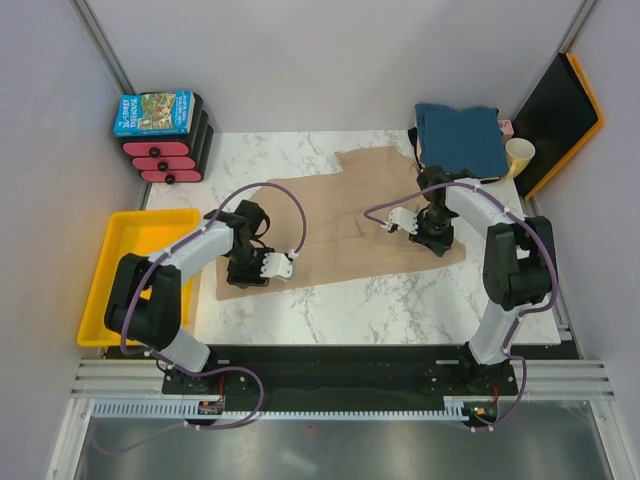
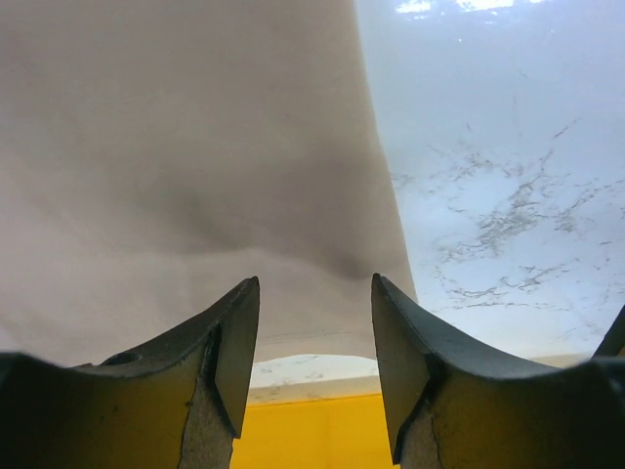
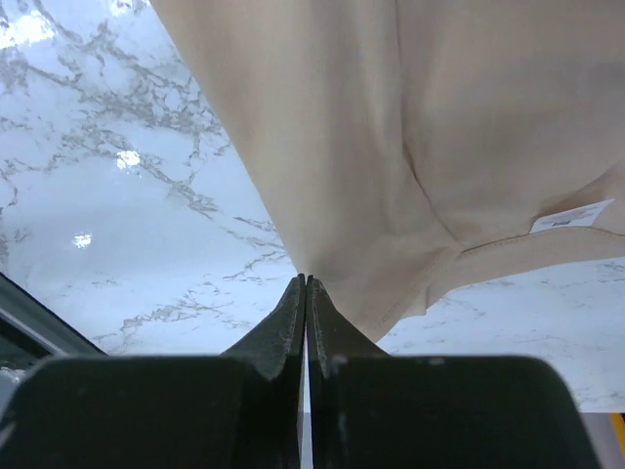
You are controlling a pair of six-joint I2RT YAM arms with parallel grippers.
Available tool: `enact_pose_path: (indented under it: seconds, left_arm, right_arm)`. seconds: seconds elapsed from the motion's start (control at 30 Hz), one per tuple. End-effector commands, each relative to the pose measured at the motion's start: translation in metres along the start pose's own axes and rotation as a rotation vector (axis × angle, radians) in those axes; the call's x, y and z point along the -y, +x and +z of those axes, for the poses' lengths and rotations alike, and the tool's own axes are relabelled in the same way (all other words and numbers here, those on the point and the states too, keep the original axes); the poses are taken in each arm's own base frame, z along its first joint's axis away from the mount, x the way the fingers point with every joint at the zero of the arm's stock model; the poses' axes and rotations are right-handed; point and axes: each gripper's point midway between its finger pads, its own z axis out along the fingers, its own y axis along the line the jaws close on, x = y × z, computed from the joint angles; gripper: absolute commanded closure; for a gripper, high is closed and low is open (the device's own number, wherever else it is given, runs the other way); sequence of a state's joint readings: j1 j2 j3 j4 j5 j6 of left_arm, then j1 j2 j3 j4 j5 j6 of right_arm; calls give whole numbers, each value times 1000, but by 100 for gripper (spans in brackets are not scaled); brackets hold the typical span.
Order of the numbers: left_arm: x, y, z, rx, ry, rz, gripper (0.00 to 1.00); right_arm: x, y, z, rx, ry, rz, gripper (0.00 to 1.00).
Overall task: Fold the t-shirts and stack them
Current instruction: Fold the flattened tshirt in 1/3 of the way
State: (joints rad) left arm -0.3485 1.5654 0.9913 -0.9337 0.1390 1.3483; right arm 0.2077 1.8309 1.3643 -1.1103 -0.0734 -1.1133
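Tan cloth is lying spread on the marble worktop in the top view. This tan t-shirt is stretching its long way from near-left to far-right. The left pincer is sitting at its near-left corner and the right pincer at its right edge, so each arm is close to one end. A folded teal t-shirt is lying at the far right, beside a pale cup.

From the left wrist, the left pincer is showing its fingers apart, holding nothing. The tan t-shirt is filling the space just ahead, its edge running away from the fingers. A yellow tray is peeking out below.

From the right wrist, the right pincer is pressing its fingers together. The tips are touching the shirt's edge near a corner, not far from a white label. I cannot tell if any cloth is getting pinched. I am guessing the left pincer is needing to close on its corner next.
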Motion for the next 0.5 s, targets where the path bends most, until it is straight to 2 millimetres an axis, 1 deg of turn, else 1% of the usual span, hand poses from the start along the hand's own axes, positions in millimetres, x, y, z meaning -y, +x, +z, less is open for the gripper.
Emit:
enact_pose_path:
  seconds: [0.0, 0.03, 0.1, 0.17, 0.23, 0.27, 0.33, 0.37, 0.43, 0.47]
  left_arm:
    - [-1, 1, -12, 1, -44, 46, 44]
    - [1, 2, -11, 0, -40, 43, 44]
    - [3, 2, -7, 4, -25, 43, 44]
    - [6, 2, -1, 3, 0, 34, 44]
    - [4, 2, 1, 5, 8, 25, 44]
    - [4, 1, 3, 8, 16, 21, 44]
    - [6, 3, 8, 5, 34, 15, 44]
    - [6, 5, 11, -2, 42, 18, 44]
    - [9, 9, 19, -14, 62, 20, 44]
    - [10, 12, 22, -24, 67, 19, 44]
  right_arm:
    - [-4, 9, -15, 22, 18, -15, 93]
    - [-4, 11, -15, 18, 20, -15, 89]
    - [-4, 16, -8, -1, 23, -16, 87]
    - [-3, 18, 1, -14, 6, -9, 87]
    - [-1, 16, 7, -8, 0, 1, 89]
    - [-1, 17, 15, -13, -19, 8, 90]
    - [2, 15, 24, -7, -24, 21, 91]
    - [2, 16, 31, -13, -41, 27, 92]
    - [8, 14, 38, -10, -39, 31, 93]
    - [8, 14, 44, -17, -53, 41, 94]
